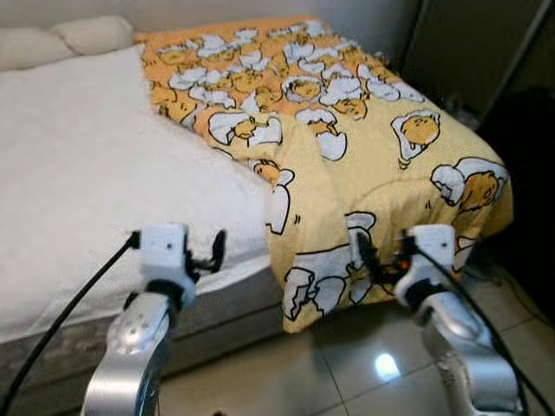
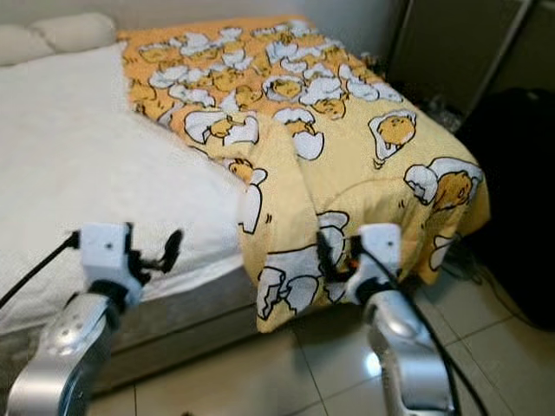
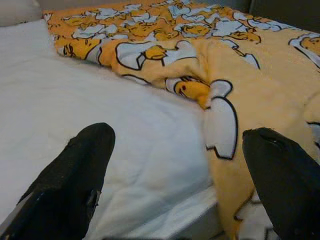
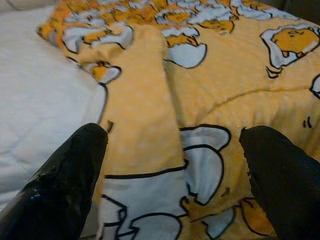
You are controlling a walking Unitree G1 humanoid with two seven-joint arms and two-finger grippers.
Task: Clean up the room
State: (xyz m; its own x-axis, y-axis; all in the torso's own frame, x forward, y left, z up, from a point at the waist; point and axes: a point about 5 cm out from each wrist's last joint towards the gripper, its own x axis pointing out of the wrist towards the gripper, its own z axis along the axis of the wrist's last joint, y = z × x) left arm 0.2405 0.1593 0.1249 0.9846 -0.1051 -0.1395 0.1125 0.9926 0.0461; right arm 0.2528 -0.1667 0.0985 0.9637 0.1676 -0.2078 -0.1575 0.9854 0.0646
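At bed edge | left pincer wide, empty | right pincer wide, facing blanket

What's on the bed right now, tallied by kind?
Pillows: 2
Blanket: 1, yellow with a cartoon print, spread over the bed's right side and hanging over its edge
White sheet: 1
Total: 4

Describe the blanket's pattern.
Blanket: yellow-orange with white cartoon eggs outlined in black; clearest in the left eye view.
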